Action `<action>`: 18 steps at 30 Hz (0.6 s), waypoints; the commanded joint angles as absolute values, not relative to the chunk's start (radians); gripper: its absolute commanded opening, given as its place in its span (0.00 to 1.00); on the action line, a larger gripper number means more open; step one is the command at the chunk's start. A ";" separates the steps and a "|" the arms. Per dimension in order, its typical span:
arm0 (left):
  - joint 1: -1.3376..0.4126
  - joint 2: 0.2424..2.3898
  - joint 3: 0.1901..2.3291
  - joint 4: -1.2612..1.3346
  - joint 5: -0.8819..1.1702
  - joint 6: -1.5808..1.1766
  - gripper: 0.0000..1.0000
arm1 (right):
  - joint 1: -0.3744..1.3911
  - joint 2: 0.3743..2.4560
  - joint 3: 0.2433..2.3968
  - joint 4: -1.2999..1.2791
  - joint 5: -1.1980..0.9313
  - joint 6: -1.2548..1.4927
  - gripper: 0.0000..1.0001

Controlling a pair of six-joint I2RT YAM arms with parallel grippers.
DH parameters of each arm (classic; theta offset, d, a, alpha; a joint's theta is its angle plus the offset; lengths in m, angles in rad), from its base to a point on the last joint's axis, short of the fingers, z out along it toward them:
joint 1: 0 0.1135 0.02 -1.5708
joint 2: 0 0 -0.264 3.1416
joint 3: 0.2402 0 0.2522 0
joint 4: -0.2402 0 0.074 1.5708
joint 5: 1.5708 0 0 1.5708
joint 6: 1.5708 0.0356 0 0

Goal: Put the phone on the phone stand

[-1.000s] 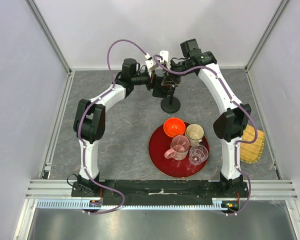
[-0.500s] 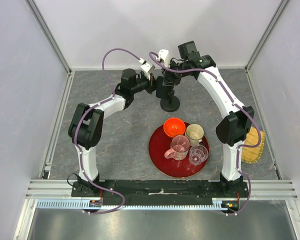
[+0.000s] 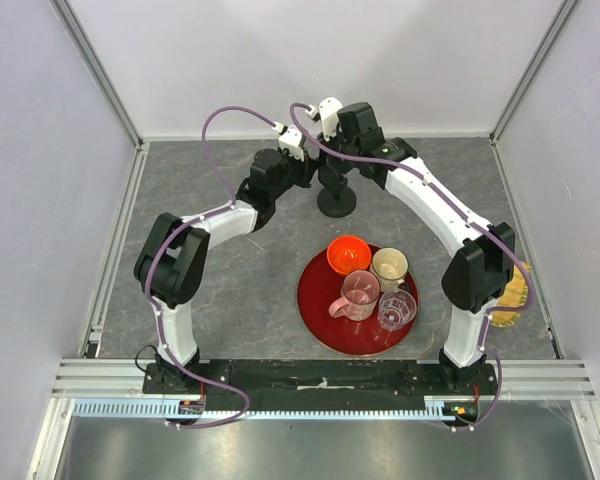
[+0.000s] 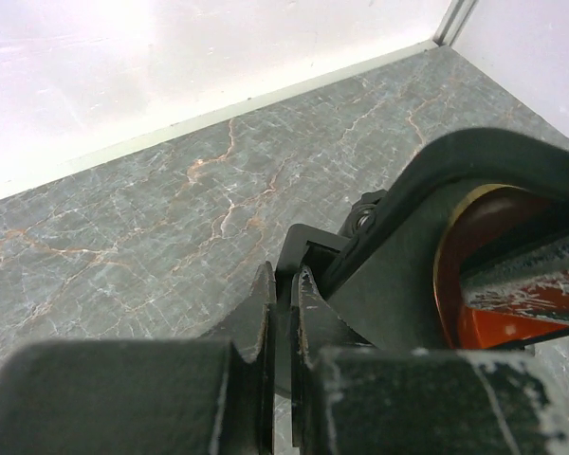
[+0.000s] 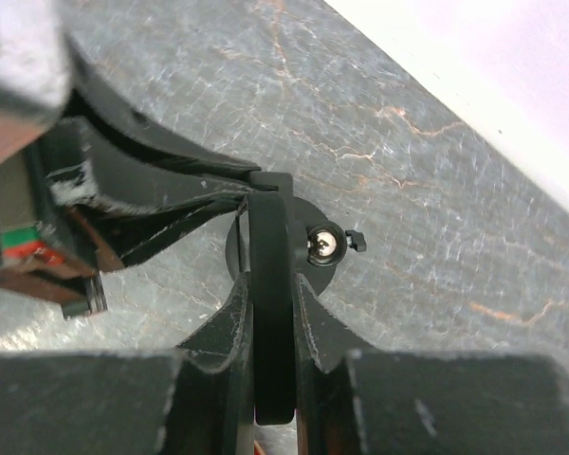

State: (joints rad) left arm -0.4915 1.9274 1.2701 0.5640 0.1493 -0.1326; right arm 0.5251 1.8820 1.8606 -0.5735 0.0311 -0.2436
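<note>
Currently: right pincer [image 5: 270,318] clamped on the phone [image 5: 268,227], held on edge over the phone stand [image 3: 337,205] base, far side of the counter [image 3: 230,275]. Left pincer [image 4: 283,294] closed, tips touching the phone's end.

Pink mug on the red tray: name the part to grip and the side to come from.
Likely best to take the pink mug by its handle, coming from the near left. The handle juts that way over bare tray, while the orange bowl, cream cup and clear cup crowd its other sides.
</note>
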 commanded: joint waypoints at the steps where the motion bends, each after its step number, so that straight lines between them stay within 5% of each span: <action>1: -0.422 1.879 1.250 0.540 -0.143 -0.170 0.02 | 0.459 1.864 1.865 -0.555 0.503 -0.068 0.00; 18: -0.423 1.835 1.235 0.494 -0.038 -0.110 0.02 | 0.475 1.996 2.032 -0.707 0.687 0.141 0.00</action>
